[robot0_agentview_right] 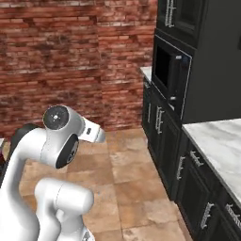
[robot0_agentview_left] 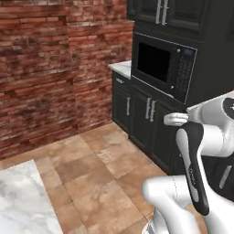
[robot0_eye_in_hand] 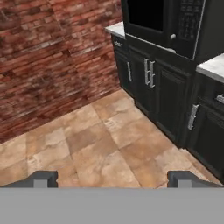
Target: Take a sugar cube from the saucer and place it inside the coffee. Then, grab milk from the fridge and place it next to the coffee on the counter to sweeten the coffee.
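The 2-finger gripper [robot0_eye_in_hand: 112,178] hangs wide open w/ nothing between its 2 small dark finger tips [robot0_eye_in_hand: 41,178], which stand far apart at the bottom of the hand view. Beyond them lies brown stone-tile floor [robot0_eye_in_hand: 87,144], bare under the hand.

Past the floor, on the right of the hand view, runs a row of dark cabinets w/ silver handles [robot0_eye_in_hand: 151,81]. Above them sits a black built-in microwave w/ a keypad on its right side [robot0_eye_in_hand: 166,22]. A strip of white marble counter w/ grey veins [robot0_eye_in_hand: 214,65] shows to the right of the microwave, and another short piece [robot0_eye_in_hand: 114,29] to its left, against the red-brown brick wall [robot0_eye_in_hand: 52,57].

In the left base view the white arm w/ dark joints [robot0_agentview_left: 196,160] rises from the lower right, bent, its wrist end pointing toward the cabinets. The microwave [robot0_agentview_left: 162,64] is ahead of it, under dark upper cabinets [robot0_agentview_left: 169,13]. A corner of a 2nd white marble top [robot0_agentview_left: 23,201] shows at the lower left.

In the right base view the arm [robot0_agentview_right: 52,150] stands at the lower left, and the counter [robot0_agentview_right: 219,141] runs along the right edge over the dark cabinets [robot0_agentview_right: 188,179], well apart from the arm. The counter parts in view carry no cup, saucer or carton; where the sugar cube, coffee, milk & fridge are, cannot tell.
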You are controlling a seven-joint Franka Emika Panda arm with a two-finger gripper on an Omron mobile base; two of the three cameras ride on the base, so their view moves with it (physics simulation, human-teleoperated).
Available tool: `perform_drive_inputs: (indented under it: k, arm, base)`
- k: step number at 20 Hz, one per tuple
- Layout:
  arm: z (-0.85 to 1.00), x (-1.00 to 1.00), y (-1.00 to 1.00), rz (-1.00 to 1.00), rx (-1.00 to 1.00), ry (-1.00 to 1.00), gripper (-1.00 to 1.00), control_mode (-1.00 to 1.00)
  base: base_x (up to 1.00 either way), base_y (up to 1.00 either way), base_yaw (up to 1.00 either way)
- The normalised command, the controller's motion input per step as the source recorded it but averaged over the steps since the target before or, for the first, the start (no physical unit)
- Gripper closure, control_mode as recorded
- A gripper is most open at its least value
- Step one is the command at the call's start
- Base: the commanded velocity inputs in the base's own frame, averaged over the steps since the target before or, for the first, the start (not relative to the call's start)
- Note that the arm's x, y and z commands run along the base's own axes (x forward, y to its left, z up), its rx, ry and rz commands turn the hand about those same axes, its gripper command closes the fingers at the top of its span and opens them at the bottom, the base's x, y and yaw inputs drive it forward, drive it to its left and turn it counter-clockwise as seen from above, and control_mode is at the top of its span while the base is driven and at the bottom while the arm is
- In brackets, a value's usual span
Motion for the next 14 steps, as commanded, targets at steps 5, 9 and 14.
perform_drive_inputs:
  k: [5,9,14]
  arm:
    - [0.00,0.00,0.00,0.00,0.00,0.00,-1.00,1.00]
    - [0.00,0.00,0.00,0.00,0.00,0.00,-1.00,1.00]
    - [0.00,0.00,0.00,0.00,0.00,0.00,-1.00,1.00]
  base:
    - [0.00,0.00,1.00]
    - [0.00,0.00,1.00]
    - [-0.09,-0.17,0.86]
